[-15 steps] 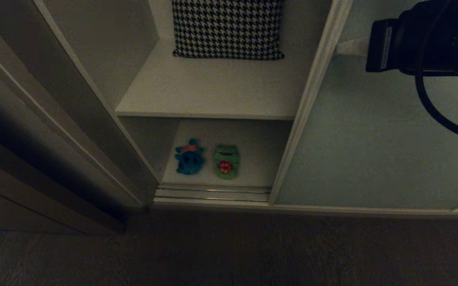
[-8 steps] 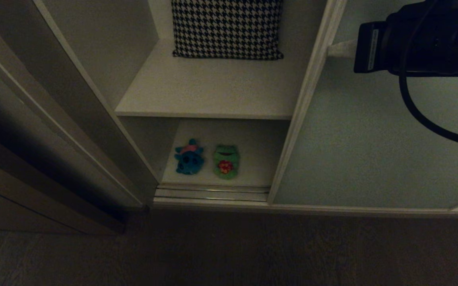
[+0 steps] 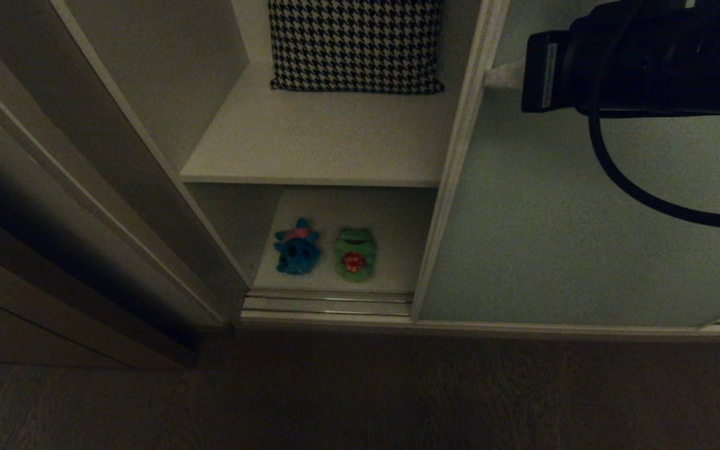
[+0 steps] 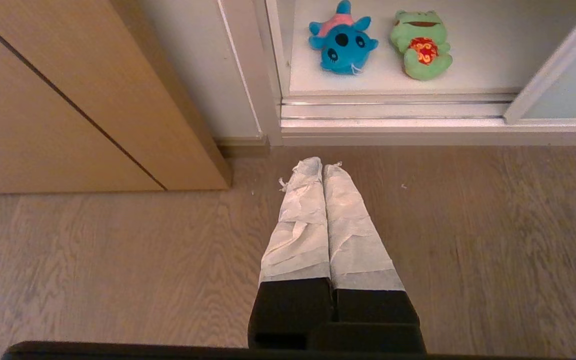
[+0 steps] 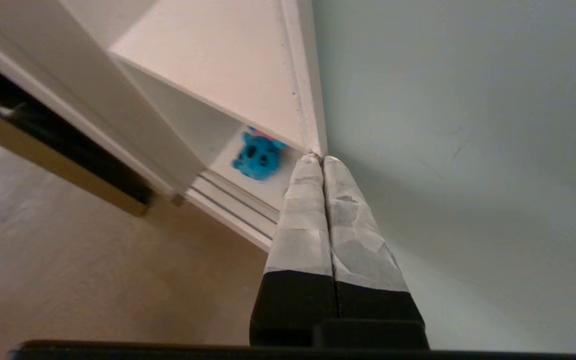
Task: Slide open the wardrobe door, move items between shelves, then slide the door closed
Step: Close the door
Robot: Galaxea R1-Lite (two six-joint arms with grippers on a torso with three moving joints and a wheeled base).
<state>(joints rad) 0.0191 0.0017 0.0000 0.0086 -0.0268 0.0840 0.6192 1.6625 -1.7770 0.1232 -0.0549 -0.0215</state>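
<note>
While the pale grey-green sliding wardrobe door [image 3: 572, 219] stands partly open, the right gripper [image 5: 322, 159], fingers pressed together and holding nothing, has its tips against the door's cream edge. Left of that edge, on the lower white shelf [image 3: 397, 212], the teal-blue plush creature [image 3: 297, 247] and the green plush frog [image 3: 354, 252] lie side by side. Above them a houndstooth cushion [image 3: 356, 44] rests on the upper white shelf [image 3: 322, 144]. Before the wardrobe, the left gripper [image 4: 322, 167] hangs closed and empty over the wooden floor [image 4: 118, 260].

Matte sliding wardrobe door [image 3: 572, 219], wood-grain floor [image 4: 468, 240], ribbed metal track [image 4: 393, 102]
</note>
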